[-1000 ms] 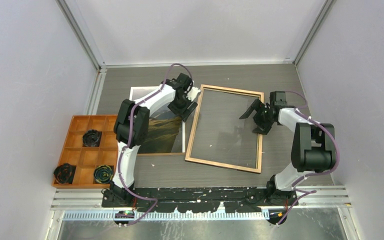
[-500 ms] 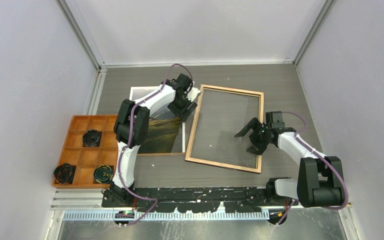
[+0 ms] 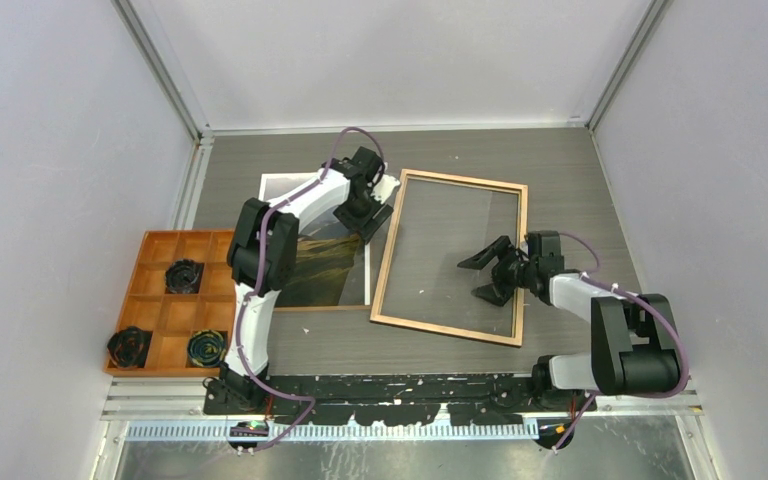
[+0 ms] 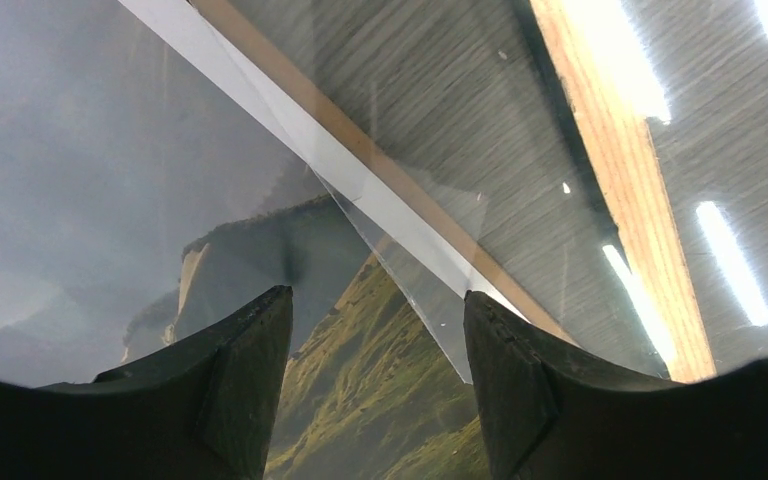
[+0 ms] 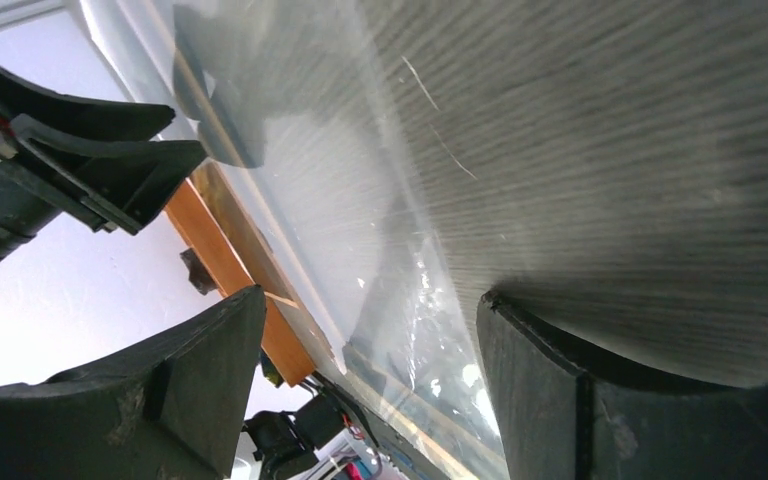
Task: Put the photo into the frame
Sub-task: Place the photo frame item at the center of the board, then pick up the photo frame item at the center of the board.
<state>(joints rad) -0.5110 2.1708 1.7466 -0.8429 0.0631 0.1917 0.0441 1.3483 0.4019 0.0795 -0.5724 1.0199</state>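
The photo, a dark mountain print with a white border, lies flat left of centre, partly hidden by my left arm. In the left wrist view it fills the left side. The frame lies beside it, its wood-coloured back up, and its rail shows in the left wrist view. My left gripper is open and empty, low over the photo's right edge. My right gripper is open and empty over the frame's inside, near its right rail.
A brown backing board shows under the photo's near edge. A clear pane's corner overlaps the photo's right edge, and glossy reflections show inside the frame. An orange compartment tray with black coils stands at the left.
My right arm has swung from the frame's upper right rail down and leftward, so its open gripper is now over the frame's inside. The left arm, photo and frame have not moved.
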